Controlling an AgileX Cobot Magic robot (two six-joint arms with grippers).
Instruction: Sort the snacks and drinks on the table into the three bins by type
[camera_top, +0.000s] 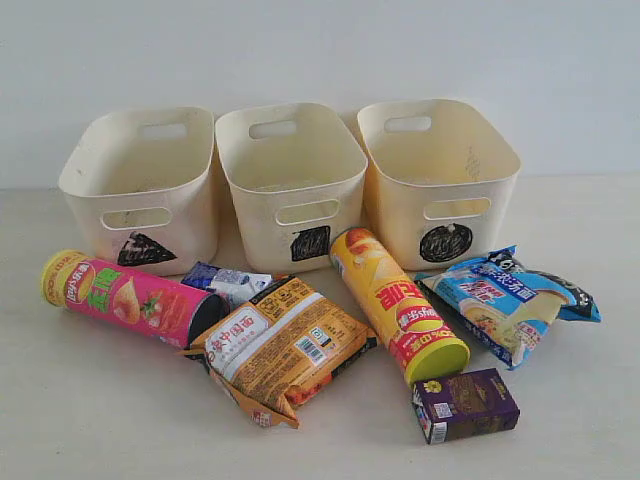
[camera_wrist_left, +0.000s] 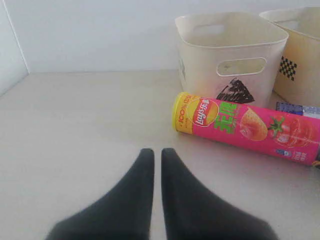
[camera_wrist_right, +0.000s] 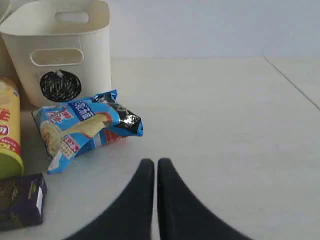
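Cream bins (camera_top: 262, 215) stand at twelve o'clock of the orange-white bag (camera_top: 285, 345); pink tube (camera_top: 130, 297) lies at its nine. Left gripper (camera_wrist_left: 157, 151) and right gripper (camera_wrist_right: 151, 161) both sit closed, empty.

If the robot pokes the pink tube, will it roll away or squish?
Probably roll: the pink tube is round and lies on its side on the flat table. It likely won't squish, since it keeps a straight, firm shape, unlike the crinkly orange bag beside it. Its shiny skin may be a bit slippery.
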